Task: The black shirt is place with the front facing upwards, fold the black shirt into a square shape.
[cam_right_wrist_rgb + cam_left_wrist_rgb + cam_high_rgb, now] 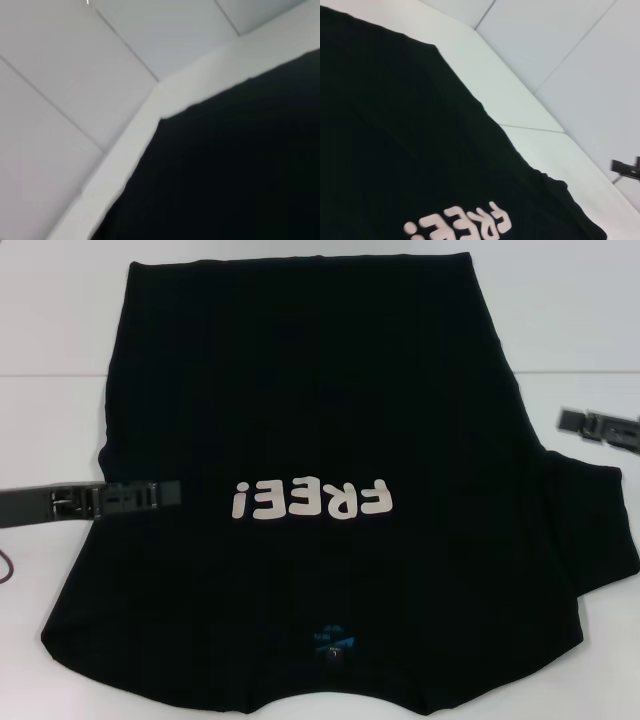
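At nine o'clock in the head view, the left gripper [170,491] reaches in over the near-left edge of the black shirt [320,410], its tip held well above the cloth beside the "FREE!" lettering [312,500]. It is not clamped on the fabric, but whether its jaws are apart cannot be told, since dark metal merges with dark cloth. The left sleeve does not show beyond that edge, so it appears already turned in, which would explain why the arm sits there. At three o'clock the right gripper [598,428] hangs off the shirt above the white table [60,330], and its jaws likewise cannot be read. It stands just past the right sleeve [595,530], which is spread outward at four o'clock and looks like the next fold. The shirt lies flat, chest up, filling the table's middle, its blue neck label [333,640] at six o'clock, hem at twelve.
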